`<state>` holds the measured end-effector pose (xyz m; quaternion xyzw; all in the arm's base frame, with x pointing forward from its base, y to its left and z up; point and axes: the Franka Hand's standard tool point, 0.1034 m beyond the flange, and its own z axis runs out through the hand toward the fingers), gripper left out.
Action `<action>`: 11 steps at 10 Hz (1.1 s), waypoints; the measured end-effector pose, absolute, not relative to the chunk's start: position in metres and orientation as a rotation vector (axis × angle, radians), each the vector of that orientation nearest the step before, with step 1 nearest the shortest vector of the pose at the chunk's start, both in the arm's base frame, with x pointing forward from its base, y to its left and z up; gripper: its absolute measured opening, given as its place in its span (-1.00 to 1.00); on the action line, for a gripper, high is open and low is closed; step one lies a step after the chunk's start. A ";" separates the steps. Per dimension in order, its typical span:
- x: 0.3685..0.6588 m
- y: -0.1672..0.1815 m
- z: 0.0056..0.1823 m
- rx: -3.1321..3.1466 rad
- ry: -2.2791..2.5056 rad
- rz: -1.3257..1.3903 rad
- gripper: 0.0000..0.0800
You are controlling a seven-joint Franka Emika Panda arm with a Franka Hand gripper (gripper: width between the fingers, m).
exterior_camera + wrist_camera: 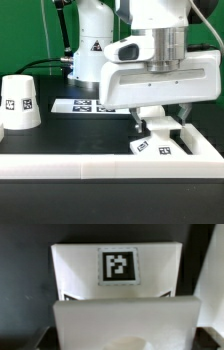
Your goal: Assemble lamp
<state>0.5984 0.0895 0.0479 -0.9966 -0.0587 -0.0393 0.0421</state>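
The lamp base [160, 142] is a low white wedge with tags, sitting on the table at the exterior view's right, close to the front rail. My gripper [160, 120] is down over it, one finger at each side of its raised block, pressed against it. In the wrist view the base [118, 266] shows its tag, and its block with a round socket [130, 343] fills the space between my dark fingers [42, 336]. The cone-shaped shade [20, 103] stands upright at the exterior view's far left. The bulb is out of view.
The marker board [85, 104] lies flat behind the base, toward the robot's pedestal. A long white rail [100, 166] runs along the front edge and turns up the exterior view's right side [200, 140], close to the base.
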 end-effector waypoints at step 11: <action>0.583 0.103 0.069 -3.061 -0.087 -0.116 0.75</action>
